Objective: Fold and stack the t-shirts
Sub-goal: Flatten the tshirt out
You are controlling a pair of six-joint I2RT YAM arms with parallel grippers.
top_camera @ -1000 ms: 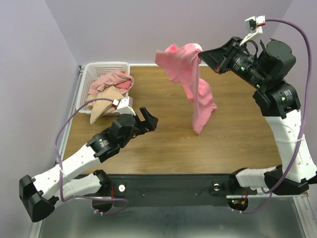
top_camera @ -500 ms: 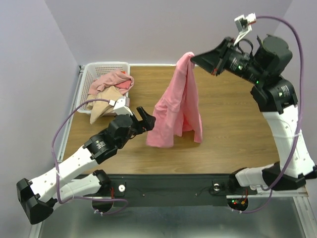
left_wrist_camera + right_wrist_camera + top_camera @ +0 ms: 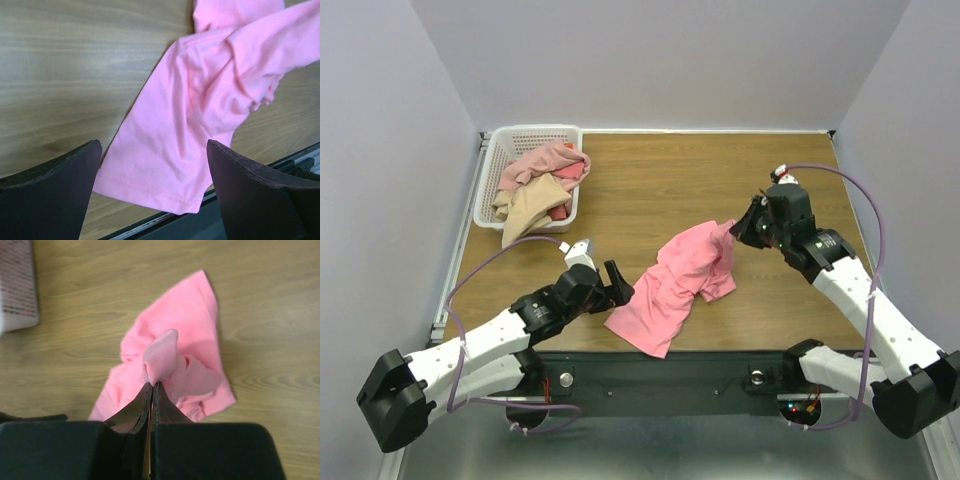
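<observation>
One pink shirt [image 3: 680, 280] lies rumpled on the table [image 3: 670, 170], near its front edge, between the two arms. The right gripper [image 3: 740, 230] sits low at the shirt's far right corner, its jaws pressed together on a raised pinch of cloth. In the wrist view the fabric rises in a small peak from between the closed fingers [image 3: 131, 412], while the rest of the garment spreads creased on the wood beyond. That grip appears meant to anchor one end so the cloth can be drawn out straight.

The left gripper [image 3: 618, 285] hovers just beside the opposite end, jaws spread wide and holding nothing. Its own camera looks down between the two fingers onto the hem [image 3: 150, 192], which lies close to the table's near edge. The wide stance suggests it is lining up to take that hem, so both arms can stretch the shirt flat before any fold.

Well apart, at the far left corner, a white basket [image 3: 535, 133] holds the other shirts [image 3: 535, 190], rose and tan, heaped and hanging over its rim. No folded stack shows, so the job looks to be at its first garment. Part of the cloth is doubled over the body, and a pull on the wrong layer could bunch it further.
</observation>
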